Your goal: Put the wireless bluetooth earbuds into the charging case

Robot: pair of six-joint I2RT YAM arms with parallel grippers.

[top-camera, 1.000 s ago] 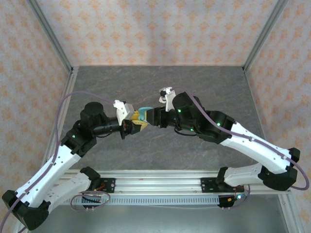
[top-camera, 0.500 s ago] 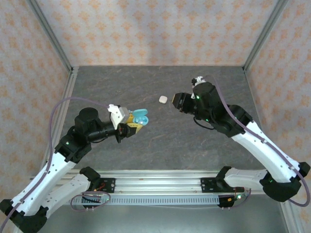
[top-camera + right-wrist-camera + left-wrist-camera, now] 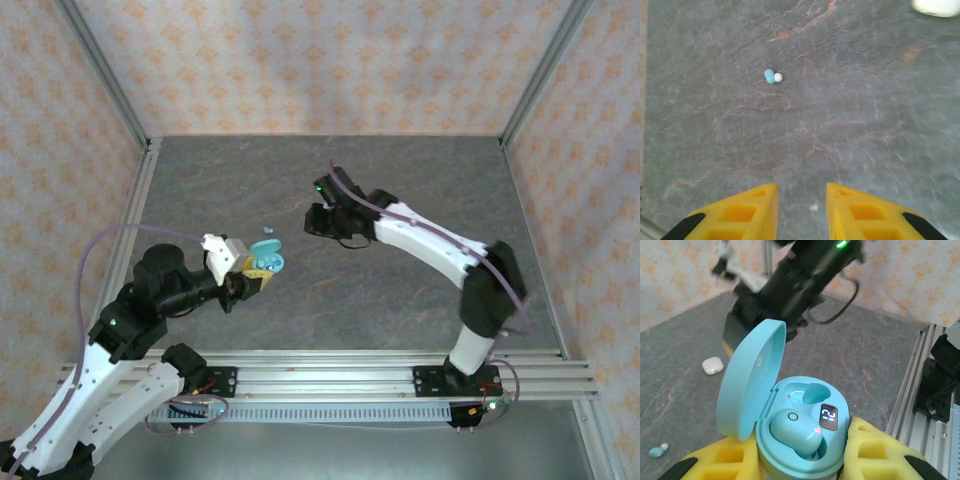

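Our left hand (image 3: 800, 465) is clamped on the open charging case (image 3: 785, 410), with the seated earbud (image 3: 795, 432) beside a free socket (image 3: 805, 391). Our right hand (image 3: 801, 190), fingers apart, hangs short of the loose teal earbud (image 3: 770, 76) on the surface (image 3: 865, 125). The bud is tiny, so we judge a pinch could flick it away.

grey table (image 3: 715, 150) | on it: teal earbud (image 3: 770, 76), white rounded item (image 3: 713, 365)

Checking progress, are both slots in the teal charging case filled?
No, the charging case holds one teal earbud; its other slot is empty.
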